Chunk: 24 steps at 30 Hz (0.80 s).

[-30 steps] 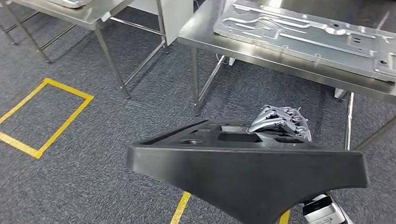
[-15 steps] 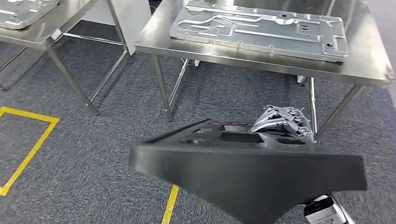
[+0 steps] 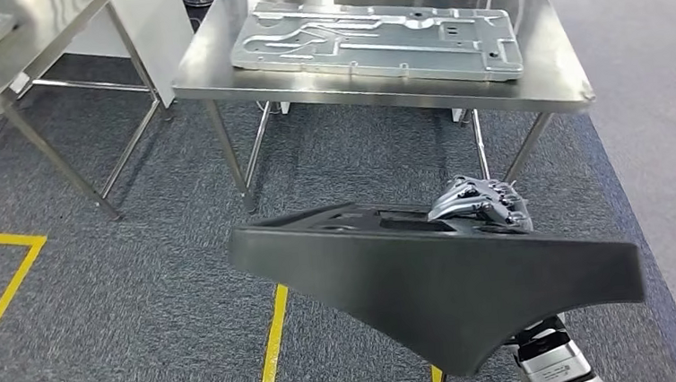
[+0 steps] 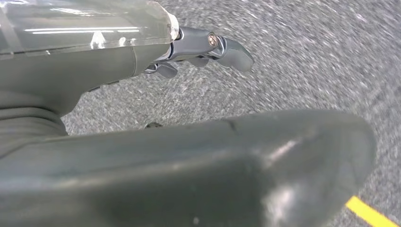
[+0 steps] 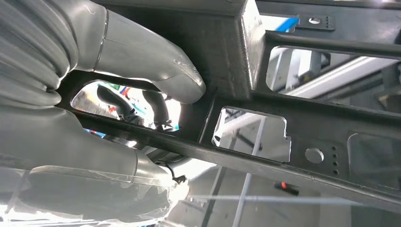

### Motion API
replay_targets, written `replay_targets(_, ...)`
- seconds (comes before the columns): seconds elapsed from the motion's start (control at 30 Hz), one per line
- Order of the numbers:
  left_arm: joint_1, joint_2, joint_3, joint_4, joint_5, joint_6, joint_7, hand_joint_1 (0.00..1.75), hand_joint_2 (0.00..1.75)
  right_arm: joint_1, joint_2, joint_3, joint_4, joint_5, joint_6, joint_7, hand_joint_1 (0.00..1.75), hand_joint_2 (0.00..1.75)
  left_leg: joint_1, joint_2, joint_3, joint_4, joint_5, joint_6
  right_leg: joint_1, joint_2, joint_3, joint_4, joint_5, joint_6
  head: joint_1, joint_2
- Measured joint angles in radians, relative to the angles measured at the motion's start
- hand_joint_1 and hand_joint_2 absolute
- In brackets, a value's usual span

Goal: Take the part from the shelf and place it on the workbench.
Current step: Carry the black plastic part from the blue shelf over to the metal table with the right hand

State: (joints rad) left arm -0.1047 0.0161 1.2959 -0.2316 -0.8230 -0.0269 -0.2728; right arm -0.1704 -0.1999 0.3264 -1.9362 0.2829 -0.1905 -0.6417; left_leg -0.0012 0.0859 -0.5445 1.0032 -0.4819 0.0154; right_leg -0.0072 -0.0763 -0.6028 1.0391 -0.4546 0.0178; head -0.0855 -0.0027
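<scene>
The black moulded part (image 3: 430,279) is a wide tray-like piece with cut-outs, held out in front of me above the carpet. My right hand (image 3: 481,206) grips its far edge from below. In the right wrist view the fingers (image 5: 142,61) wrap round a bar of the part's frame (image 5: 302,123). My left hand (image 4: 142,118) hangs over the floor with its thumb and fingers apart and nothing between them. The steel workbench (image 3: 542,82) stands ahead, beyond the part.
A large silver stamped plate (image 3: 378,40) covers most of the workbench top. A second steel table (image 3: 11,65) stands at the left. Yellow tape lines (image 3: 272,348) mark the grey carpet. Bare floor runs along the right of the workbench.
The whole view has swung: the workbench has shifted left toward the middle of the picture and sits squarer to me. The part stays in my right hand as before.
</scene>
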Motion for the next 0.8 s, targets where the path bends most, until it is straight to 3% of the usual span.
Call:
replay_targets(0.03,0.000,0.000,0.000,0.000,0.000,-0.001,0.000,0.00,0.00,-0.003,0.000,0.000,0.000,-0.004,0.002,0.000,1.75,1.75,-0.003,0.010,0.002,0.001,-0.003,-0.005,0.004,-0.009,0.008,-0.019,0.001,-0.005,0.000,0.000)
replay_targets(0.1,-0.001,0.000,0.000,0.000,0.000,-0.002,0.000,0.00,0.00,-0.006,0.000,0.000,0.001,-0.014,0.008,0.000,1.75,1.75,-0.003,0.029,0.005,0.001,-0.008,-0.016,0.008,0.014,0.007,-0.024,0.003,-0.016,0.000,0.000)
replay_targets(0.13,-0.003,0.000,0.000,0.000,0.000,-0.002,0.000,0.00,0.00,-0.008,-0.001,0.000,0.001,-0.019,0.010,0.000,1.75,1.75,0.000,0.023,0.005,0.006,-0.014,-0.023,0.007,0.026,0.007,-0.027,0.005,-0.022,0.000,0.000)
replay_targets(0.2,-0.004,0.000,0.000,0.000,-0.001,-0.004,-0.001,0.00,0.00,-0.013,-0.001,-0.001,0.003,-0.025,0.014,0.000,1.75,1.75,0.005,-0.020,-0.018,0.064,-0.053,-0.032,0.003,0.044,0.010,-0.033,0.010,-0.034,0.000,0.000)
replay_targets(0.27,-0.001,0.000,0.001,0.000,-0.002,-0.006,-0.001,0.00,0.00,-0.017,-0.002,0.000,0.008,-0.028,0.015,0.000,1.75,1.75,0.007,-0.065,-0.081,0.195,-0.113,-0.036,0.003,0.061,0.011,-0.033,0.010,-0.041,0.000,0.000)
replay_targets(0.3,0.002,0.000,0.001,0.000,-0.002,-0.008,-0.001,0.00,0.00,-0.017,-0.002,0.000,0.011,-0.028,0.014,0.000,1.75,1.75,0.007,-0.072,-0.115,0.256,-0.132,-0.037,0.005,0.071,0.011,-0.033,0.009,-0.043,0.000,0.000)
replay_targets(0.33,0.004,0.000,0.001,0.000,-0.002,-0.010,-0.001,0.00,0.00,-0.016,-0.002,0.000,0.013,-0.028,0.012,0.000,1.75,1.75,0.007,-0.075,-0.136,0.288,-0.132,-0.037,0.006,0.080,0.012,-0.032,0.009,-0.043,0.000,0.000)
replay_targets(0.37,0.005,0.000,0.002,0.000,-0.002,-0.013,0.000,0.00,0.00,-0.015,-0.002,0.000,0.016,-0.028,0.011,0.000,1.75,1.75,0.007,-0.076,-0.140,0.280,-0.111,-0.036,0.006,0.088,0.013,-0.032,0.008,-0.043,0.000,0.000)
replay_targets(0.4,0.006,0.000,0.002,0.000,-0.003,-0.015,0.000,0.00,0.00,-0.015,-0.002,0.000,0.017,-0.027,0.010,0.000,1.75,1.75,0.007,-0.076,-0.124,0.234,-0.075,-0.034,0.007,0.094,0.015,-0.031,0.007,-0.041,0.000,0.000)
replay_targets(0.43,0.005,0.000,0.002,0.000,-0.003,-0.016,0.000,0.00,0.00,-0.015,-0.002,0.000,0.017,-0.026,0.009,0.000,1.75,1.75,0.007,-0.078,-0.097,0.165,-0.034,-0.031,0.007,0.099,0.017,-0.029,0.005,-0.039,0.000,0.000)
replay_targets(0.5,0.003,0.002,0.002,0.000,-0.003,-0.019,-0.001,0.00,0.00,-0.015,-0.002,0.000,0.017,-0.021,0.005,0.000,1.75,1.75,0.004,-0.086,-0.048,0.050,0.014,-0.022,0.009,0.106,0.018,-0.025,0.000,-0.032,0.000,0.000)
replay_targets(0.53,0.002,0.003,0.002,0.000,-0.003,-0.019,-0.001,0.00,0.00,-0.014,-0.002,-0.001,0.017,-0.018,0.003,-0.001,1.75,1.75,0.003,-0.089,-0.037,0.023,0.020,-0.017,0.010,0.108,0.017,-0.024,-0.001,-0.027,0.000,0.000)
replay_targets(0.67,0.000,0.005,0.002,0.000,-0.003,-0.024,-0.003,0.00,0.00,-0.010,-0.002,-0.003,0.017,-0.012,-0.002,-0.001,1.75,1.75,0.002,-0.087,-0.033,0.005,0.028,0.008,0.007,0.105,0.008,-0.008,-0.014,-0.006,0.000,0.000)
replay_targets(0.73,-0.001,0.005,0.002,0.000,-0.003,-0.028,-0.004,0.00,0.00,-0.008,0.000,-0.005,0.017,-0.011,-0.003,-0.002,1.75,1.75,0.003,-0.083,-0.030,-0.002,0.032,0.018,0.004,0.094,-0.031,0.080,-0.067,0.001,0.000,0.000)
replay_targets(0.8,0.000,0.005,0.002,0.000,-0.004,-0.031,-0.005,0.00,0.00,-0.002,0.001,-0.006,0.018,-0.011,-0.004,-0.002,1.75,1.75,0.002,-0.081,-0.031,-0.003,0.031,0.021,-0.001,0.089,-0.096,0.212,-0.124,0.006,0.000,0.000)
